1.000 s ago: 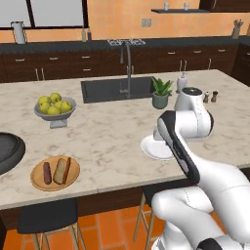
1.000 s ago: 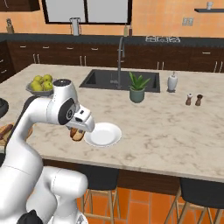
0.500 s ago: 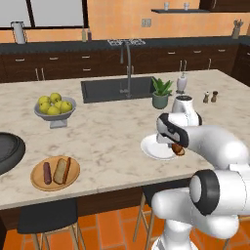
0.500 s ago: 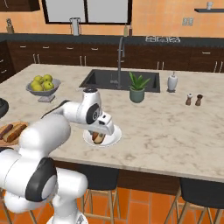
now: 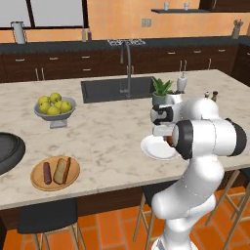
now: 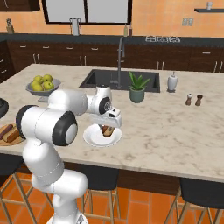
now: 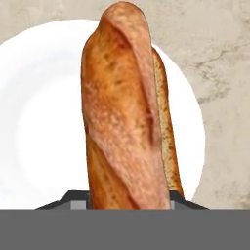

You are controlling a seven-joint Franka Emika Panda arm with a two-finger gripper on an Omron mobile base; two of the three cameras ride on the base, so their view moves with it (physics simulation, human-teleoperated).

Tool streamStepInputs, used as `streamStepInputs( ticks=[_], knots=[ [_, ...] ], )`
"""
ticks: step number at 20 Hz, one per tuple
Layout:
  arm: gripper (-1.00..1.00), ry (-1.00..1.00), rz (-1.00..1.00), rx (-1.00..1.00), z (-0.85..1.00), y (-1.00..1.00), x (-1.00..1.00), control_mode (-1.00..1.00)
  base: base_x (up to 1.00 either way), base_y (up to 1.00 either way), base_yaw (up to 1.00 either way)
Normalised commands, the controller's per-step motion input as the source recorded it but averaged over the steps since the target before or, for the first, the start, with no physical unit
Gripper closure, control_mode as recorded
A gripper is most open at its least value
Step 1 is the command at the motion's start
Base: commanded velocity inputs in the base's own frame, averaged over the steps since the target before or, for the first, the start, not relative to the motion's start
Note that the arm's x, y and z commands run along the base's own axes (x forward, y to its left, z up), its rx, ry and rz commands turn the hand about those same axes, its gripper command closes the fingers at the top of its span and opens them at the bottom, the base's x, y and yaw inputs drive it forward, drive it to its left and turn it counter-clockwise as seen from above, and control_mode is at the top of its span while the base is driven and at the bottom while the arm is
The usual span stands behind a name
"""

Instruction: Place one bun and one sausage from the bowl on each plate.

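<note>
**Bun held over the white plate**

A golden-brown bun [image 7: 128, 112] stood lengthwise between the fingers of the gripper [image 6: 108, 127], which was clamped on its lower end; in the hand view it rose up the middle, paler along the split on its right side. Directly beneath it lay the white plate [image 7: 39, 122], on the marble counter [image 6: 166, 131]. In the right base view the bun hung just over that plate [image 6: 94, 139], though whether it touched the plate could not be told. From the left base view the forearm covered part of the plate [image 5: 154, 149], near the counter's front edge.

Well apart to the robot's left sat the wooden plate [image 5: 38, 181], carrying another bun [image 5: 61, 170] and a dark sausage [image 5: 47, 173] side by side. The dark bowl [image 5: 10, 151] was at the left edge of the counter, just beyond that plate. Farther back stood a grey fruit bowl [image 5: 54, 111], a potted plant [image 6: 137, 87] beside the sink [image 6: 118, 81], and two shakers [image 6: 194, 99].
</note>
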Motion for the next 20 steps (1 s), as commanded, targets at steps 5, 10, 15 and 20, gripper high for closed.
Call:
streamStepInputs(
  ticks=[5, 10, 15, 20],
  knots=[
    [1.0, 0.01, 0.02, -0.02, -0.58, -0.12, 0.19, -1.0, 0.0, 0.0, 0.0],
    [1.0, 0.0, 0.0, 0.0, -0.15, -0.01, -0.38, -1.0, 0.0, 0.0, 0.0],
    [1.0, -0.07, 0.0, 0.0, 0.0, 0.0, -0.42, -1.0, 0.0, 0.0, 0.0],
    [1.0, 0.0, 0.0, 0.0, 0.0, 0.15, -0.06, -1.0, 0.0, 0.0, 0.0]
  ],
)
